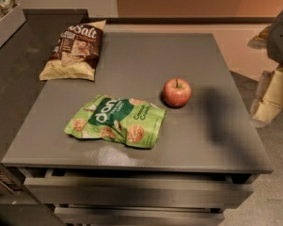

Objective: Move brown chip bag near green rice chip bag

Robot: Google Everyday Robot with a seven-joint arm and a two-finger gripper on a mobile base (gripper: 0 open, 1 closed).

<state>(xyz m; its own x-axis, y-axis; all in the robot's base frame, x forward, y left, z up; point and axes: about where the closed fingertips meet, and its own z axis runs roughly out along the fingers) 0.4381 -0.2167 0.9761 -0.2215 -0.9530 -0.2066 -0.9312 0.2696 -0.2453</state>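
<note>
- The brown chip bag [74,51] lies flat at the far left corner of the grey counter [145,60]. Its white "Salt" lettering is at the far end and its cream-tan edge points toward the front.
- The bag's left part reaches across the counter's left edge onto a darker surface [14,84] alongside.
- The green rice chip bag [116,121] lies flat near the front of the counter, left of the middle. Its dark green label and its pictures of round rice cakes face up.
- The two bags are well apart, with a bare stretch of counter between them. The brown one is farther back and more to the left.
- A red apple [176,92] stands upright just beside the green bag's far right corner, with its stem up. It does not appear to touch the bag.
- The claw [268,100] hangs at the right edge of the view, off the counter's right side and over the floor. It is well away from both bags and grips nothing. It is open.
- A soft dark shadow [221,112] falls on the counter between the apple and the claw.
- Grey drawers [131,189] run under the counter's front edge.
- A pale bin [4,29] sits at the far left corner of the view, on the darker surface.
</note>
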